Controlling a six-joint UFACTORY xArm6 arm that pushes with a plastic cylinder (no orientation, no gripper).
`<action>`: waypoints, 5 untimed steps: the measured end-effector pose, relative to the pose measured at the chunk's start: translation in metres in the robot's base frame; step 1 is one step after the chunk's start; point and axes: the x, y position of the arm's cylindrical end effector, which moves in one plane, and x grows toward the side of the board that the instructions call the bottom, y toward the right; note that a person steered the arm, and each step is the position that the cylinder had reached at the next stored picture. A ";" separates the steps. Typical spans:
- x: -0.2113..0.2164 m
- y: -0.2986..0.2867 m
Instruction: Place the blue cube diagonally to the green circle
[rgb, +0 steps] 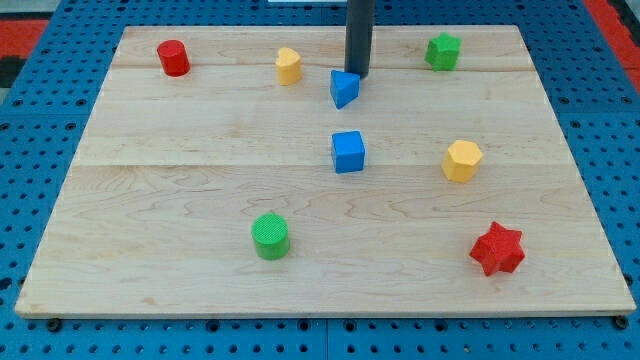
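The green circle sits nearest, at seven o'clock from the mid-board blue cube, which lies at six o'clock from my tip, a bare rod holding nothing, touching the blue wedge.

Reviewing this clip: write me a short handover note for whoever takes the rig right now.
My tip sits at the view's top centre, right against the blue triangle, above the blue cube and apart from it.
Blue cube: mid-board, untouched by the tip. Green circle: lower left of the cube, a fair gap between them.
Done: the cube already lies roughly diagonal to the circle, but far off.
Left: probably bring the tip round the triangle and nudge the cube closer towards the circle, keeping it diagonal.
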 end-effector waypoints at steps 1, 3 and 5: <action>0.045 0.001; 0.102 -0.019; 0.120 -0.004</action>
